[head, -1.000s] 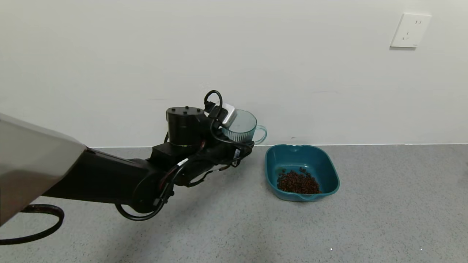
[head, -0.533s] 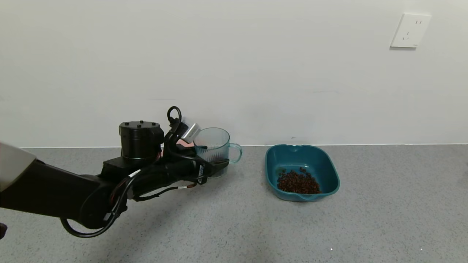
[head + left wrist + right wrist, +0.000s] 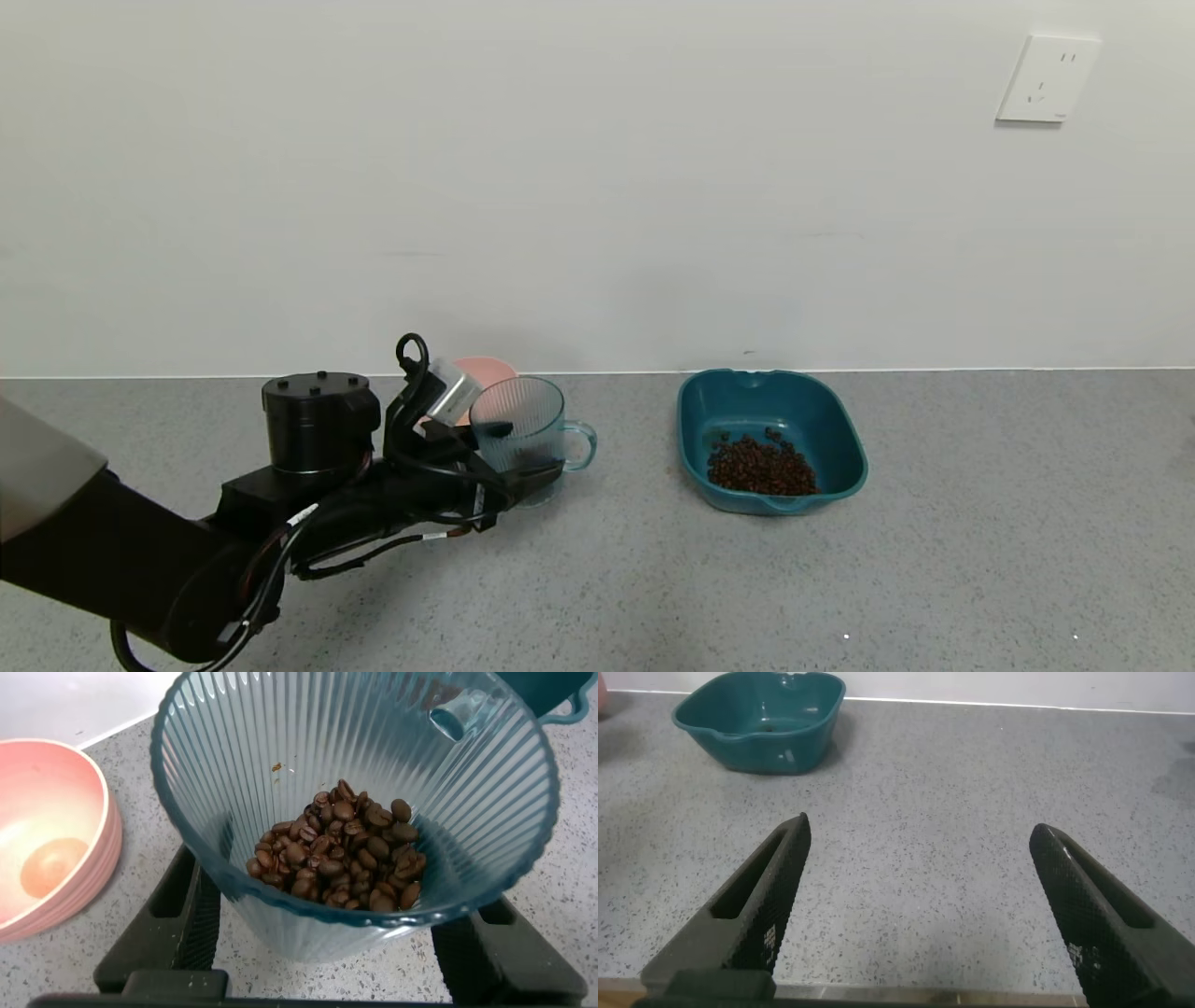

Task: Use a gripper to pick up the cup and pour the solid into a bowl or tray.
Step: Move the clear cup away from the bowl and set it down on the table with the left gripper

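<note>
Left gripper closed on the cup, one finger on each side of the ribbed wall, well above the grey table. Cup upright, at the left of the scene, handle turned to the right toward the teal tray. Well apart from the tray, with bare table between. Cannot tell whether the cup base touches the table or hangs just above.

Inside the cup, in the left wrist view, a small heap of brown beans on the bottom, so not emptied. In the tray, already a pile of the same beans, at the near side. Pouring therefore partly done by judgement: a good part in the tray, a remainder in the cup.

Left to do, probably: bring the cup over the tray again and tip further, or set the cup down if this amount is meant to stay. Risk with a second pour: beans bouncing over the low wall.

Pink bowl just behind the cup, near the wall, empty in the left wrist view.

Right gripper idle above the table at the right, fingers wide apart, holding nothing.
</note>
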